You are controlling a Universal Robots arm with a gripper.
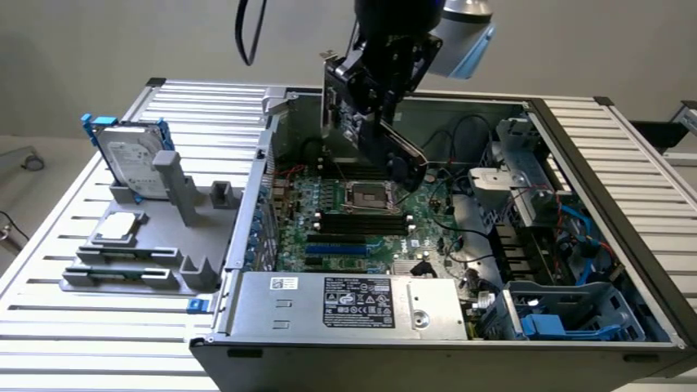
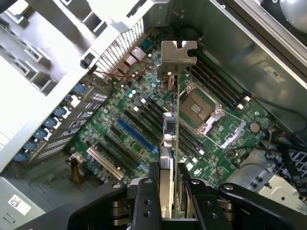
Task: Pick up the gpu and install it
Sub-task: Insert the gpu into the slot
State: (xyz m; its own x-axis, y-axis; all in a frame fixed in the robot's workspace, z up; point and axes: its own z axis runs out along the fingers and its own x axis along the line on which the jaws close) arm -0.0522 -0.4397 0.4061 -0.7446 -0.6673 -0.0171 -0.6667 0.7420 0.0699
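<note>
**Entry: gpu, held over the open case**

1. Gripper (image 1: 384,86): we record it clenched on the gpu (image 1: 351,122). Its fingers (image 2: 146,203) press the card from both faces.
2. Gpu, position: it hangs on edge and tilted, above the open computer case (image 1: 610,155) and over the motherboard (image 1: 326,241). It sits in no slot. In the wrist view we see it edge-on, with its silver bracket (image 2: 178,52) at the end away from the fingers. It lies over the ground between the blue slot (image 2: 136,136) and the CPU socket (image 2: 204,108).
3. Case contents: we note the power supply (image 1: 348,298) along the near wall, with labels on its upper face. Drive cages and cables are on the exterior view's right.
4. Outside the case, on the exterior view's left: a grey fixture (image 1: 163,269) rests on the slatted table (image 1: 65,327). A hard drive (image 1: 130,159) in a blue frame stands upright at the fixture's far end (well apart from the gripper). A flat silver part (image 1: 117,227) lies nearer.
</note>
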